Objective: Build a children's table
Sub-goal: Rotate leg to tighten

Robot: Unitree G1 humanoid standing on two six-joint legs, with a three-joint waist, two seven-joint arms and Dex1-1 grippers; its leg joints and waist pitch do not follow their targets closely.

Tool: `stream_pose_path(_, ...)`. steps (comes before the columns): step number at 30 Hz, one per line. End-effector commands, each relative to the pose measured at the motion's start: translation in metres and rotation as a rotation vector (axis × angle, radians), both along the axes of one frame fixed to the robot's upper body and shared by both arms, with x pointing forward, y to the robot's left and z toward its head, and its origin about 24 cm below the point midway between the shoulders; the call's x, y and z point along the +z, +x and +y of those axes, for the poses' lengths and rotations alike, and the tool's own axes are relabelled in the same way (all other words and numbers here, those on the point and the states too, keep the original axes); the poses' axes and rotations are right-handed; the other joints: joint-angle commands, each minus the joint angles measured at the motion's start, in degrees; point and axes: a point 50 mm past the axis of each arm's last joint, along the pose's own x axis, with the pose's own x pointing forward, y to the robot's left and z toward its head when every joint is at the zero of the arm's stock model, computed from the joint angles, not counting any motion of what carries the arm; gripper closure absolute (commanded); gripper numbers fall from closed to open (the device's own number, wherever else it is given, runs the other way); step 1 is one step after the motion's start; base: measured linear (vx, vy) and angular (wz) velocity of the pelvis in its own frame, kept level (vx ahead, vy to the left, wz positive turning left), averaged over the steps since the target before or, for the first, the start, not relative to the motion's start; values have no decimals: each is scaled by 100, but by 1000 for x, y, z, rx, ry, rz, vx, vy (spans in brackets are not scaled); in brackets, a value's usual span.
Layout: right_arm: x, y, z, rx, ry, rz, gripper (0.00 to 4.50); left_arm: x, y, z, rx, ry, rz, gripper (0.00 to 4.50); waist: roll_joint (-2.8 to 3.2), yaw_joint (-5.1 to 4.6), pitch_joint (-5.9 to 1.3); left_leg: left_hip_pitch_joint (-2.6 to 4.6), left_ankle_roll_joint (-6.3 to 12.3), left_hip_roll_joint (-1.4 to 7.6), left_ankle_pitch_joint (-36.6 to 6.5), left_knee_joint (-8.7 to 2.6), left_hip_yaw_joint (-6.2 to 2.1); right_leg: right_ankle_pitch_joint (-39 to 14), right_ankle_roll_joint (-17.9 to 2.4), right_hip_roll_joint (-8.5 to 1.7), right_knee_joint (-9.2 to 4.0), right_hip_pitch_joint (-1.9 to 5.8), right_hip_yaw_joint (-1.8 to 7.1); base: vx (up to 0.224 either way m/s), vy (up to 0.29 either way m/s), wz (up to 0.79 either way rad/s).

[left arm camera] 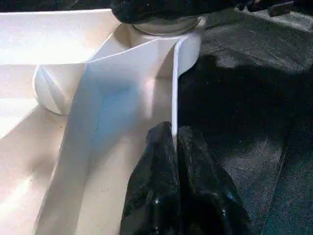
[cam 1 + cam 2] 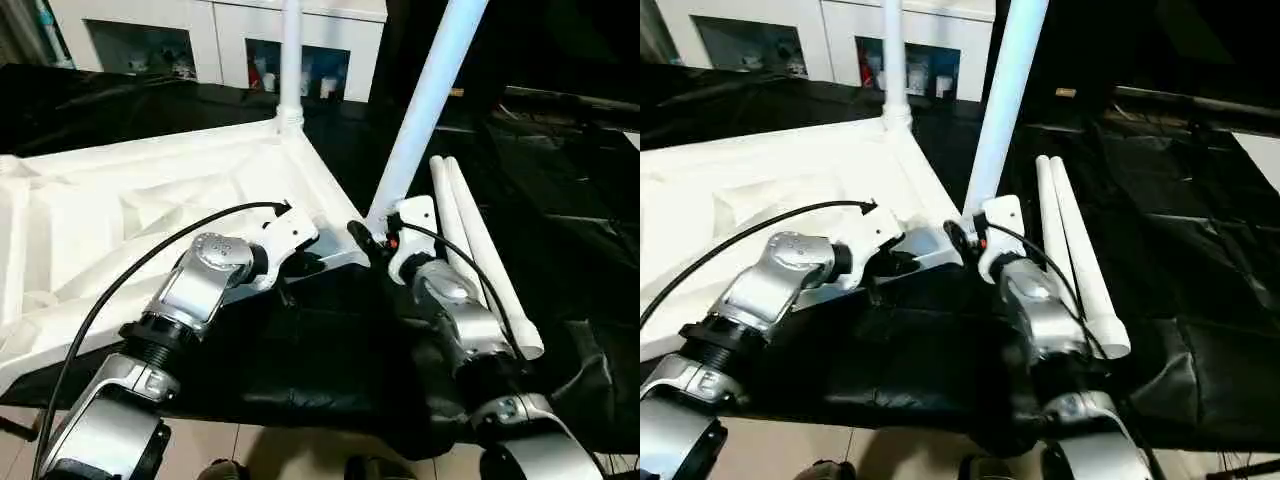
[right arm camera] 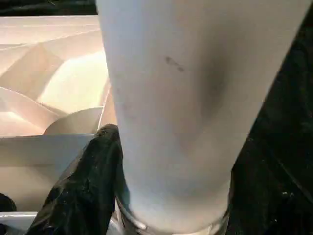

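The children's table lies top down on a black cloth, its ribbed white tabletop (image 2: 120, 200) facing up. One leg (image 2: 290, 60) stands upright in the far corner socket. A second leg (image 2: 425, 100) leans with its foot at the near right corner socket (image 1: 49, 88). My right gripper (image 2: 375, 235) is closed round the base of this leg, one black finger (image 3: 93, 166) pressed to its side. My left gripper (image 1: 175, 132) is shut on the thin rim of the tabletop just beside that corner. Two loose legs (image 2: 480, 250) lie side by side to the right of my right arm.
The black cloth (image 2: 300, 350) covers the work table under and around the tabletop. White cabinets (image 2: 220, 40) with open shelves stand at the back. A strip of pale floor (image 2: 300, 450) shows at the near edge.
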Motion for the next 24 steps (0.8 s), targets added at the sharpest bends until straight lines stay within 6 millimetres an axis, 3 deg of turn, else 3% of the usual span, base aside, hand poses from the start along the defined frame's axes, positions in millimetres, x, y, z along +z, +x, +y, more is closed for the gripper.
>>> stream_pose_path(1,-14,-10,10,82,15,43,111,-4,2,9,42,29,-5,450,68,-13,-330,114,-160,168,-2187,-530,-103,-1988,-924,-158,-455,154,130,0,0,0)
stream_pose_path(4,-6,-7,0,99,-4,0,92,-4,0,17,40,44,10,450,32,-12,-355,73,-81,164,-1875,-515,-89,-1717,-1008,-162,-411,215,127,0,0,0)
stream_pose_path(7,1,-7,-9,179,0,-11,69,-3,-4,25,17,45,15,450,39,-17,-373,68,26,165,-1641,-491,-76,-1425,-1129,-165,-382,238,128,0,0,0)
stream_pose_path(9,4,-7,-18,228,-24,-11,46,-2,-7,29,-5,45,20,450,33,-23,-389,50,184,169,-1234,-456,-63,-887,-1295,-163,-315,278,125,0,0,0)
stream_pose_path(11,6,-8,-26,278,-21,-6,46,-2,-10,33,-28,44,27,450,32,-20,-416,89,353,158,-859,-406,-22,-304,-1485,-142,-264,285,124,55,-3,0)
stream_pose_path(12,8,-12,-33,379,-43,-9,46,-2,-15,35,-81,40,34,450,34,-14,-423,68,556,146,-593,-382,-13,157,-1664,-133,-215,329,118,54,-3,1)
stream_pose_path(14,8,-18,-37,478,-88,-12,46,0,-19,36,-133,35,43,450,39,4,-422,73,644,155,-492,-373,-8,336,-1739,-140,-197,338,115,0,0,0)
stream_pose_path(17,9,-23,-38,571,-96,-19,46,1,-30,35,-257,13,65,450,24,2,-403,89,721,170,-553,-373,3,188,-1822,-156,-207,330,117,0,0,0)
stream_pose_path(22,9,-29,-35,662,-118,-21,46,2,-36,35,-304,9,91,450,51,43,-356,166,459,212,-1008,-417,5,-666,-1714,-152,-286,250,123,0,0,0)
stream_pose_path(24,7,-31,-33,706,-120,-16,46,3,-38,34,-308,3,98,450,51,48,-342,152,369,216,-1133,-434,-7,-851,-1659,-156,-294,254,125,0,0,0)
